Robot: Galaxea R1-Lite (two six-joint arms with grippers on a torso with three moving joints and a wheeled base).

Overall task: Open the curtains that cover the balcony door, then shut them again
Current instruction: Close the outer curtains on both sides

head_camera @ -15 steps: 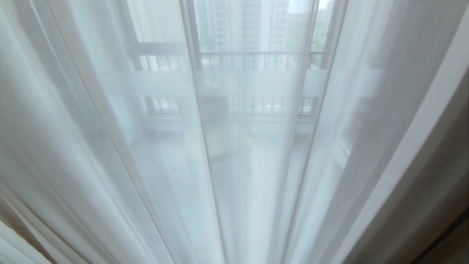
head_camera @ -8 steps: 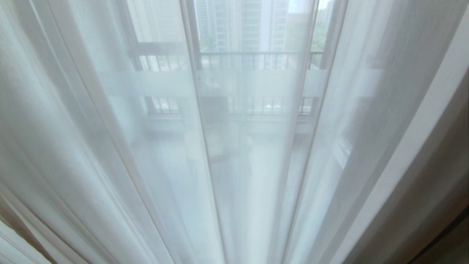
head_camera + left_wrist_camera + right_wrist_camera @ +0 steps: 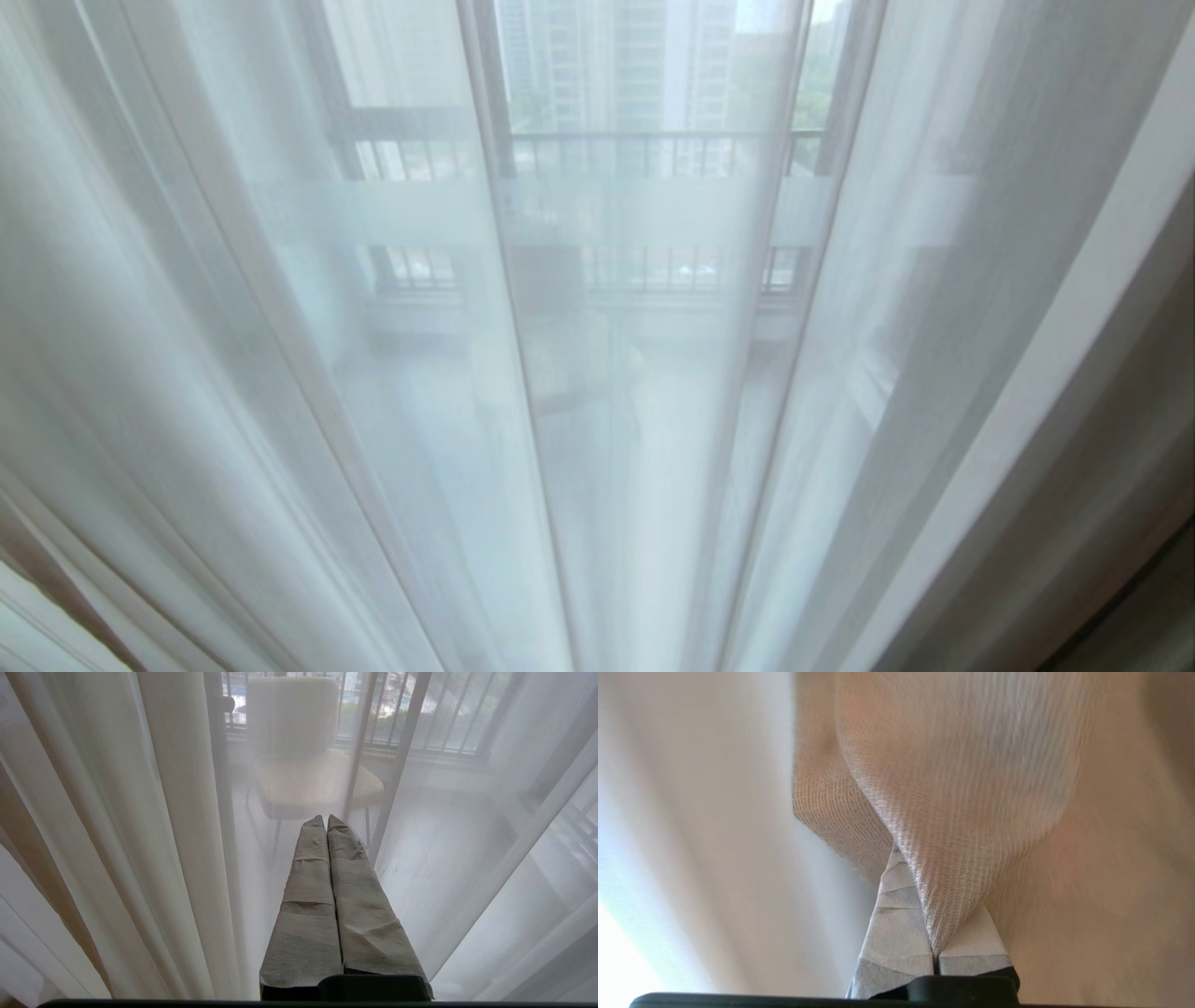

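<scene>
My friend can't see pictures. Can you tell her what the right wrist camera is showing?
The right gripper is shut on a bunched fold of the beige woven curtain, pinched between its two wrapped fingers. Cloth fills nearly the whole view, with paler, brighter fabric on one side.

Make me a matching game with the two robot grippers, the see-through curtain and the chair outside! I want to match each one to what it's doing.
Things:
1. right gripper
2. left gripper
3. sheer curtain
4. chair

States:
A. hangs across the glass, with the balcony showing through it
B. stands out on the balcony, behind the sheer
C. fingers shut with nothing between them
D. fingers pinched on a fold of beige woven curtain

Pairs: 1-D, 2-C, 3-A, 4-B
</scene>
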